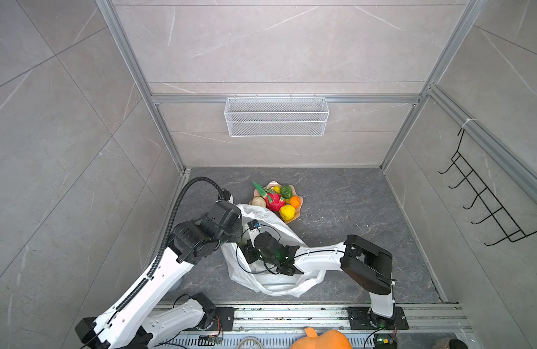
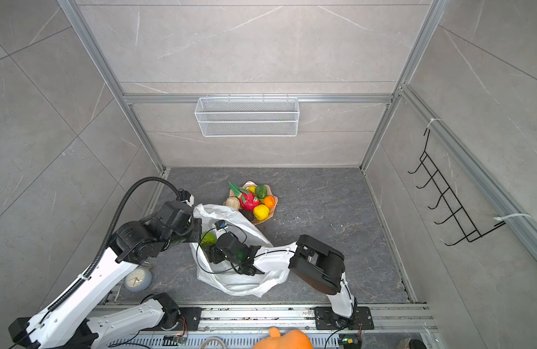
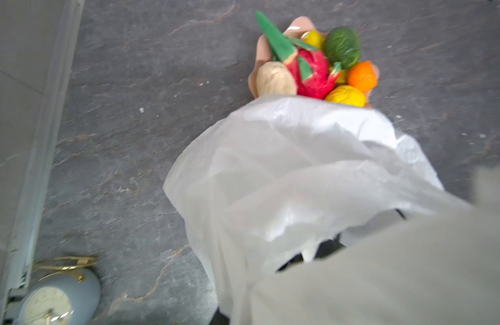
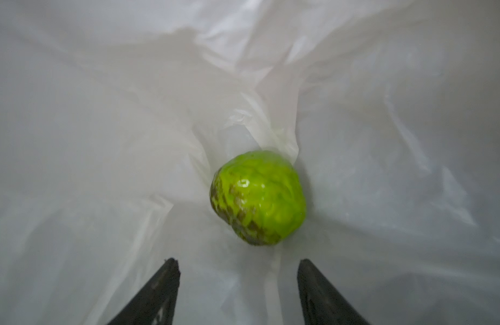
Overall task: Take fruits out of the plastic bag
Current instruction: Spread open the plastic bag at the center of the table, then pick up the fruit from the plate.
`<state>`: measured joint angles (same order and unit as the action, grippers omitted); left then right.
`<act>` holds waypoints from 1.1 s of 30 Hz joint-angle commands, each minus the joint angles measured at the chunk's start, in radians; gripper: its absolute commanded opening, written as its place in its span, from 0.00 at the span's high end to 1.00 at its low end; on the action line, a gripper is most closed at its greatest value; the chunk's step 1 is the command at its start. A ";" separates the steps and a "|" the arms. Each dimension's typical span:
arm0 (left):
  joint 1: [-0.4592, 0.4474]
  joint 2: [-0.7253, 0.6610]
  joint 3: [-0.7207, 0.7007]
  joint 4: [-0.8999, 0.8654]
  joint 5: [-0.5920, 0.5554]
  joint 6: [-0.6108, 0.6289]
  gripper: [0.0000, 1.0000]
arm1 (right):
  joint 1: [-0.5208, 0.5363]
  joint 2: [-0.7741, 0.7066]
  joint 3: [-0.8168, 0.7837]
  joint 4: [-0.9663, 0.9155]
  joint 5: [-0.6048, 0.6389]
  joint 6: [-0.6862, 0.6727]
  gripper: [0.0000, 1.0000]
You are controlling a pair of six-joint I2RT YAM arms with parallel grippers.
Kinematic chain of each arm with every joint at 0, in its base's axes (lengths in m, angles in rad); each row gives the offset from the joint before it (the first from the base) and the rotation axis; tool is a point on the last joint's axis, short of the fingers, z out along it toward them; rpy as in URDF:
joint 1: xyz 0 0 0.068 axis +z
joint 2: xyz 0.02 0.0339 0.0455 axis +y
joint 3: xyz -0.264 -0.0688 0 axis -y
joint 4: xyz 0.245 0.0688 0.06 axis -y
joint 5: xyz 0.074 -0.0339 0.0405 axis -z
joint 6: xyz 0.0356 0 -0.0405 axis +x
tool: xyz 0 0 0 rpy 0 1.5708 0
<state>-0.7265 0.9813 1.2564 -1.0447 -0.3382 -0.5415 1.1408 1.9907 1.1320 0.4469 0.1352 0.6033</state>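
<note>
The plastic bag (image 1: 273, 281) lies crumpled on the dark floor, its mouth lifted toward the left arm. My left gripper (image 2: 197, 230) is shut on the plastic bag's (image 3: 285, 174) rim; film drapes over its fingers in the left wrist view. My right gripper (image 4: 237, 263) is inside the bag, open, with a bright green fruit (image 4: 257, 197) just ahead of its fingertips, untouched. That green fruit (image 2: 208, 238) also shows through the bag mouth in a top view. Other fruits fill a peach bowl (image 1: 300, 201): dragon fruit (image 1: 273, 199), lemon (image 1: 287, 212), orange (image 1: 295, 201), a dark green one (image 1: 286, 191), a beige one (image 1: 258, 201).
A pale blue alarm clock (image 2: 137, 279) stands by the left wall under the left arm. A large orange pumpkin shape (image 1: 321, 340) sits at the front edge. A white wire basket (image 1: 276, 116) hangs on the back wall and a black hook rack (image 1: 485, 193) on the right wall.
</note>
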 commanded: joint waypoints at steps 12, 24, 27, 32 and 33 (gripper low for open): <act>-0.012 -0.086 -0.151 -0.099 0.015 -0.074 1.00 | -0.037 -0.017 0.025 -0.038 0.109 0.035 0.09; -0.012 -0.153 -0.182 -0.067 0.001 -0.068 1.00 | 0.013 0.102 0.189 -0.108 -0.002 -0.004 0.08; -0.012 -0.156 -0.178 -0.062 0.001 -0.065 1.00 | 0.019 0.125 0.204 -0.159 0.053 -0.011 0.06; -0.012 -0.165 -0.189 -0.053 0.007 -0.063 1.00 | 0.020 0.140 0.217 -0.229 0.142 -0.078 0.04; -0.012 -0.166 -0.191 -0.050 0.007 -0.062 1.00 | 0.019 0.145 0.222 -0.241 0.157 -0.089 0.03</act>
<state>-0.7364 0.8276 1.0653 -1.1126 -0.3164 -0.6037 1.1591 2.1117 1.3216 0.2878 0.2214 0.5713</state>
